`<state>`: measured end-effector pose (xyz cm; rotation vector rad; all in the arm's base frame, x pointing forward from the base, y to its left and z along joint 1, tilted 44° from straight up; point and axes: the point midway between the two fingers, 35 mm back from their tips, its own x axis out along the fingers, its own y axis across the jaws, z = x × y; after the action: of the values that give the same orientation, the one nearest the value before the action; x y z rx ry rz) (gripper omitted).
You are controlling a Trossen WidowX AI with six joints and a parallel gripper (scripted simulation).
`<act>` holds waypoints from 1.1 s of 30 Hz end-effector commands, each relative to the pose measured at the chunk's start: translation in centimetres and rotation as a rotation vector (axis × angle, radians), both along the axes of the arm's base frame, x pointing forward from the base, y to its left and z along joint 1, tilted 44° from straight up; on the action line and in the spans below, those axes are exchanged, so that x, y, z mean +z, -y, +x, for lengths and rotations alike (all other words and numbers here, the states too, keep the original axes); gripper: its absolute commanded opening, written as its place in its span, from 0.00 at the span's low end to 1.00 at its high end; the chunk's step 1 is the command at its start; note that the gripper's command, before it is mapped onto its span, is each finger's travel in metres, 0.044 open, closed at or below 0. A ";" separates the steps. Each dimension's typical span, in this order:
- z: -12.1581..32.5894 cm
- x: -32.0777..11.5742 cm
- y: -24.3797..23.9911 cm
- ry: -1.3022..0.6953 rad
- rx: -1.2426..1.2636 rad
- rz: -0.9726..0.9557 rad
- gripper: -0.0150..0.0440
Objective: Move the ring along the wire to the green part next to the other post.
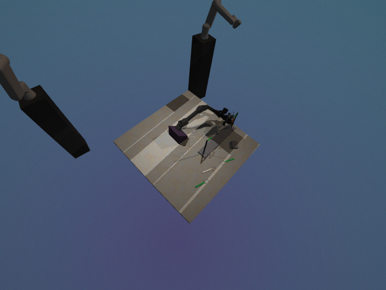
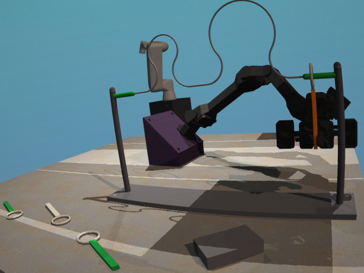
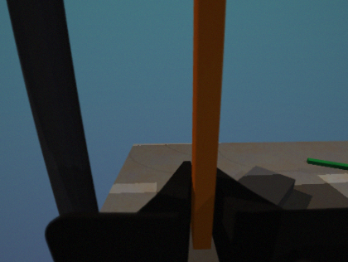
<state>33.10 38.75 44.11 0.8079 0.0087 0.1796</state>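
My gripper (image 2: 315,135) (image 3: 195,167) is shut on the lower part of the orange handle (image 2: 314,114) (image 3: 208,104). The handle stands upright below its pale ring (image 2: 310,67). The ring is seen nearly edge-on around the right green part (image 2: 324,75), a little left of the right post (image 2: 340,132) (image 3: 50,104). The ring's top stands above the green part; whether they touch cannot be told. The thin grey wire (image 2: 209,32) curves from there to the left green part (image 2: 124,94) (image 1: 210,137) at the left post (image 2: 119,141) (image 1: 204,149).
The posts stand on a grey base (image 2: 176,198). A grey block (image 2: 229,245) (image 1: 233,144) lies in front of it. Two green-handled rings (image 2: 104,255) (image 2: 8,206) and a white-handled ring (image 2: 52,210) lie at the front left. The right post is close beside my gripper.
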 end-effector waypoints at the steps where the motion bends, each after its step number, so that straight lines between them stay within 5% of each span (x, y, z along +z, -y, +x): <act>1: 0.0 0.0 0.0 -0.001 0.005 0.005 0.00; 33: -4.0 -1.6 3.4 -0.266 0.280 -0.077 0.00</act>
<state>29.72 35.99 42.70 0.7550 0.3170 0.3120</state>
